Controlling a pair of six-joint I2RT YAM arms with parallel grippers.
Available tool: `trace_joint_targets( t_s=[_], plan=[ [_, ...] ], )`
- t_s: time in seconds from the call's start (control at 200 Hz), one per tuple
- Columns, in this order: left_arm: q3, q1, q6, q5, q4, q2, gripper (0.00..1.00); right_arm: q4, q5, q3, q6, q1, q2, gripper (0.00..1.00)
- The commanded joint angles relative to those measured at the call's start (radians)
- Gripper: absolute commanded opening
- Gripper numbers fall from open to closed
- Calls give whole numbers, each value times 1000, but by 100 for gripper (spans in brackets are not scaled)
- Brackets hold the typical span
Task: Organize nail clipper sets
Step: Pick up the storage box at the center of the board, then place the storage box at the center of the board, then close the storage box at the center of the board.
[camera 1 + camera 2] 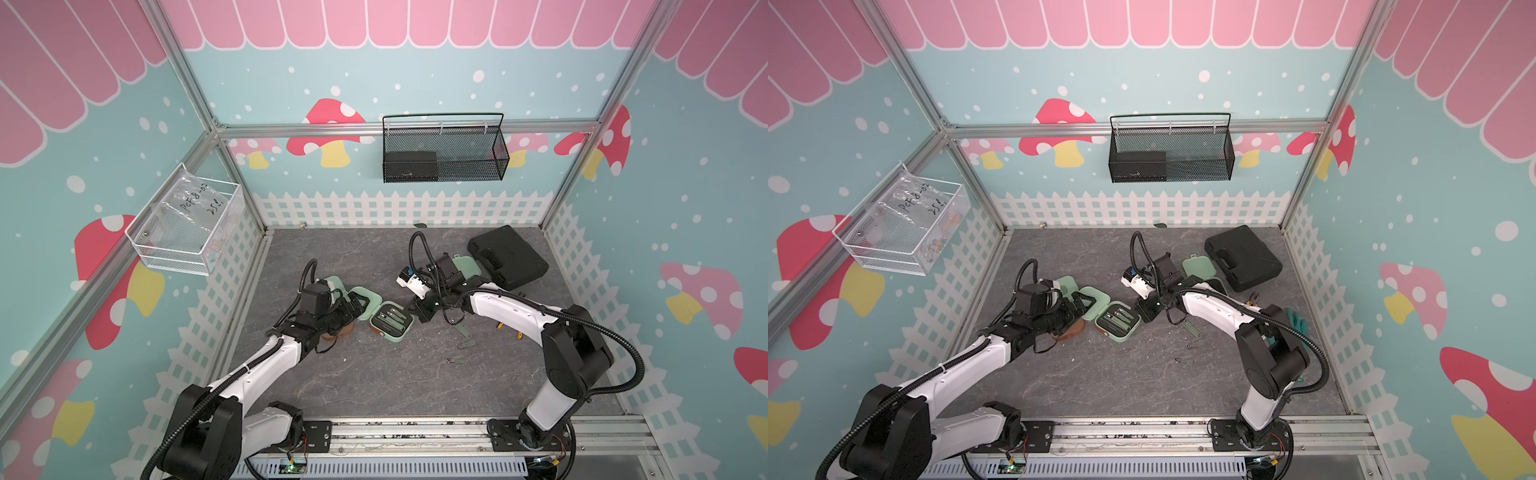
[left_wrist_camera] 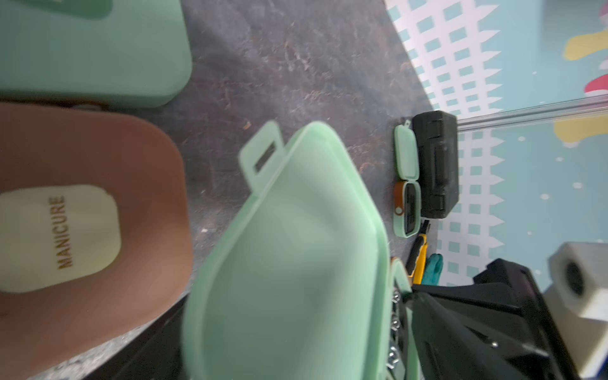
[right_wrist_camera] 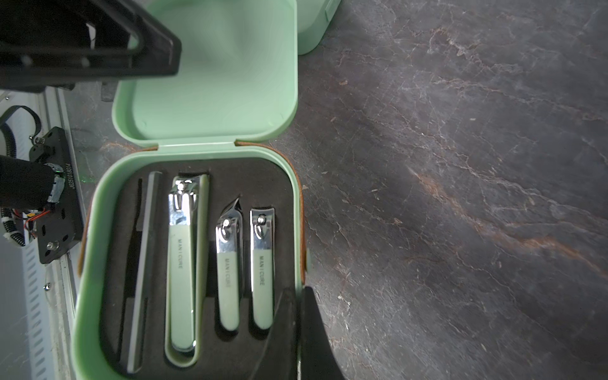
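The right hand (image 3: 297, 312) is pinched shut on the rim of the open mint case (image 3: 86, 279). The left hand (image 1: 359, 304) gapes around its lid (image 2: 289, 246).

I'm reading "MANICURE" in gold on the cream patch (image 2: 49, 230) of the brown case (image 2: 98, 148), left of the desk's middle. The same word is running along the large clipper (image 3: 180, 263), middle clipper (image 3: 227, 279) and small clipper (image 3: 262, 279) in the open green case (image 3: 87, 279). The plastic bag (image 1: 187, 199) in the white wire basket (image 1: 174, 253) is showing handwriting, roughly "PCF8-02".
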Motion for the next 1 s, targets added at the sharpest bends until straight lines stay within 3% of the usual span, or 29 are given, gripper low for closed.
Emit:
trace_joint_targets(
  t_s=[0.0,0.12,0.445,0.686,0.866,0.996],
  plan=[
    [-31,5,-29,31,143,-16,100,32,-72,3,-51,6,-1,0],
    [-65,5,-36,57,275,-11,100,-8,-38,31,-108,16,23,0],
    [-116,4,-22,118,489,62,98,-27,238,145,-237,84,167,0],
    [-160,-12,-70,171,677,180,97,-1,289,216,-299,117,310,0],
    [-173,-27,-112,216,813,256,96,7,326,217,-257,117,347,0],
    [-154,-44,-117,244,826,276,97,7,371,195,-164,115,324,18]
  ],
)
